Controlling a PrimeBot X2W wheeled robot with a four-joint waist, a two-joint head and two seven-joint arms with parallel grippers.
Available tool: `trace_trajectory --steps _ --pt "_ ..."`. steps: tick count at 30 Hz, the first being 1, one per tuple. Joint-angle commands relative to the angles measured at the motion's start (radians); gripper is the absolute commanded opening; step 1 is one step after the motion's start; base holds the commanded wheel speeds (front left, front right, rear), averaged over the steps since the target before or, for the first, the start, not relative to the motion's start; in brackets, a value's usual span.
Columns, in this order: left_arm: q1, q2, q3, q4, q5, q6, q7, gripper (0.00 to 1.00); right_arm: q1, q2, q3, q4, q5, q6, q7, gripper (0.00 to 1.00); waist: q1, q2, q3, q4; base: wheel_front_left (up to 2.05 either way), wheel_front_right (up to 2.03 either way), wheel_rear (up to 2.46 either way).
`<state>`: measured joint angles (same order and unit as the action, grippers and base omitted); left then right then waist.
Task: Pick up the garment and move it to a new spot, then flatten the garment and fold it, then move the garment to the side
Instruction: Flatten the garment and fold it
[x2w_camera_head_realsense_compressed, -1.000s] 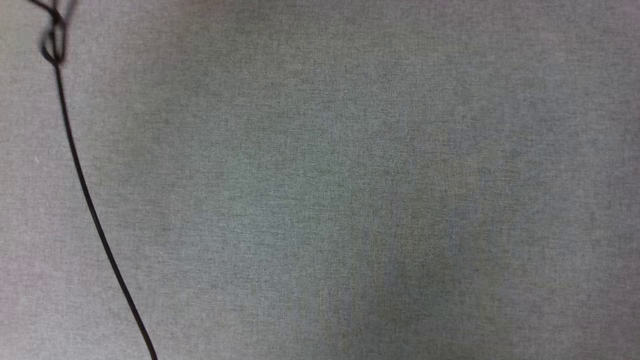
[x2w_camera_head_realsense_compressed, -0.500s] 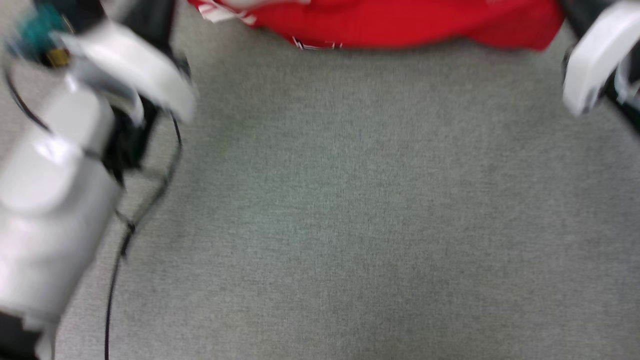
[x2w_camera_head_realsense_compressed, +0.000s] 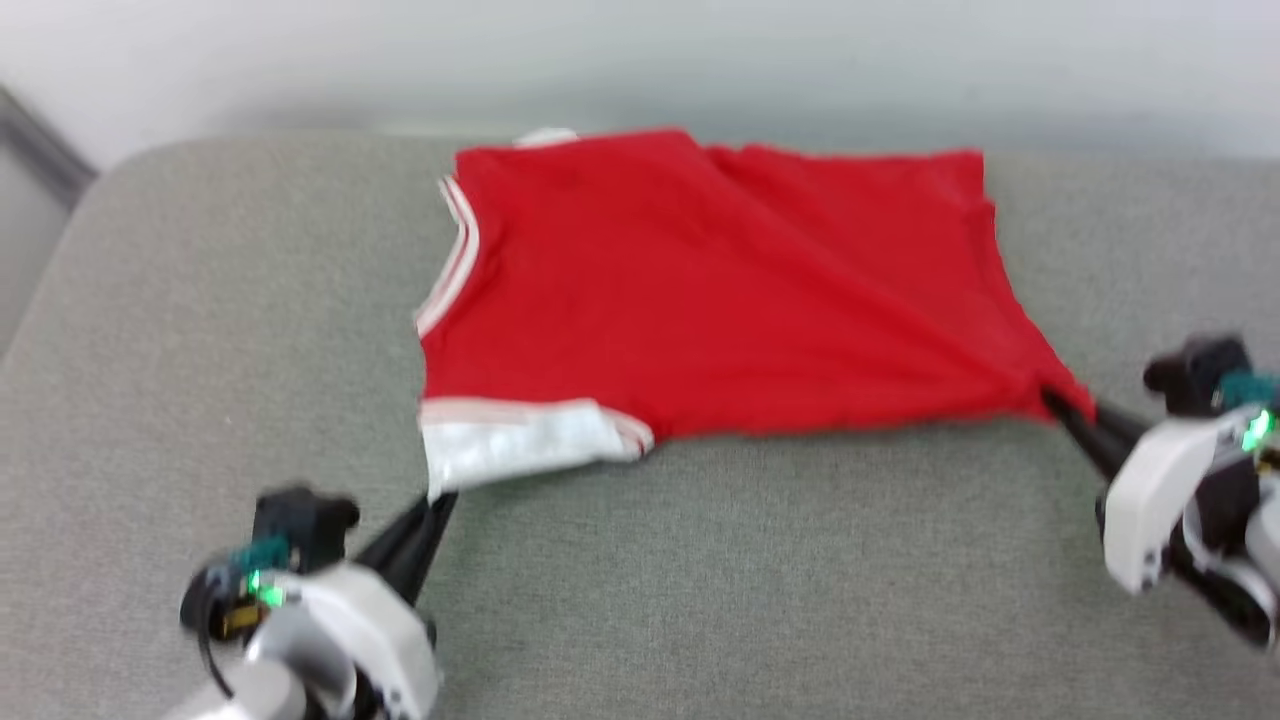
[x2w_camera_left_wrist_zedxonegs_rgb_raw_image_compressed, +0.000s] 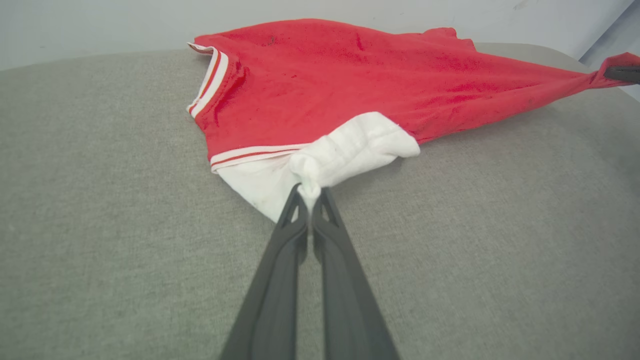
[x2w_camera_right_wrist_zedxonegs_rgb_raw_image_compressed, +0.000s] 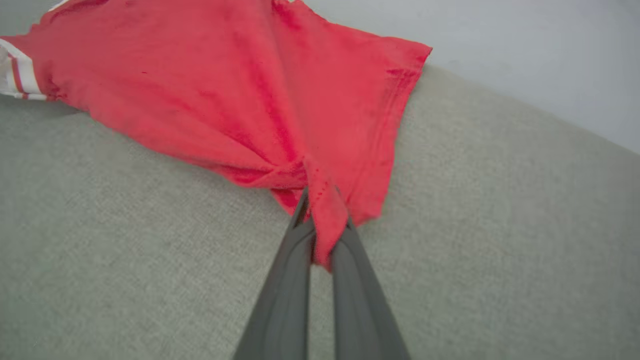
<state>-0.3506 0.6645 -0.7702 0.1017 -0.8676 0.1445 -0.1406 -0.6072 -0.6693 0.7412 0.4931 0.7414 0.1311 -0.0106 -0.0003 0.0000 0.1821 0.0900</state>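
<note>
Grey woven worktop (x2w_camera_head_realsense_compressed: 700, 600) underneath, backing onto a pale wall (x2w_camera_head_realsense_compressed: 640, 50). Carrying the garment (x2w_camera_head_realsense_compressed: 700, 290) on its far half, lying mostly flat with a plain red side facing up and the striped trim (x2w_camera_head_realsense_compressed: 452, 255) of the neckline turning toward the robot's left. Lying between and beyond the two hands, which are standing well apart at its near corners.

Reaching in from the lower left with the left hand (x2w_camera_head_realsense_compressed: 440, 500), clamping both dark fingers (x2w_camera_left_wrist_zedxonegs_rgb_raw_image_compressed: 275, 280) together on a bunched fold of the white sleeve (x2w_camera_left_wrist_zedxonegs_rgb_raw_image_compressed: 350, 145) at the near-left corner. Showing more red-and-white banding just beside that sleeve in the left wrist view.

Reaching in from the right with the right hand (x2w_camera_head_realsense_compressed: 1055, 405), pinching the near-right hem corner, a tongue of red cloth squeezing down between the closed fingers in the right wrist view. Showing long creases fanning from that gripped corner back across the red body toward the far edge.
</note>
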Motion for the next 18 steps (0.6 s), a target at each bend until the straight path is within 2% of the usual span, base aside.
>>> trace_trajectory --steps 1,11,18 --pt "0.062 0.01 0.001 -0.016 -0.022 0.02 -0.011 0.0 0.06 -0.01 -0.003 -0.016 -0.008 -0.001 0.008 0.0 0.0003 0.0 -0.064 0.002 0.0 0.0 0.0" --pt "0.345 0.041 -0.018 -0.106 -0.124 0.103 -0.032 0.0 0.388 -0.01 -0.116 -0.093 -0.008 -0.001 0.031 0.0 0.0003 0.0 -0.196 0.023 0.0 0.0 0.0" --pt "0.49 0.04 -0.025 -0.142 -0.178 0.139 -0.058 0.0 0.608 -0.008 -0.219 -0.197 -0.048 -0.001 0.073 0.0 0.0003 0.0 -0.223 0.021 0.0 0.0 0.0"
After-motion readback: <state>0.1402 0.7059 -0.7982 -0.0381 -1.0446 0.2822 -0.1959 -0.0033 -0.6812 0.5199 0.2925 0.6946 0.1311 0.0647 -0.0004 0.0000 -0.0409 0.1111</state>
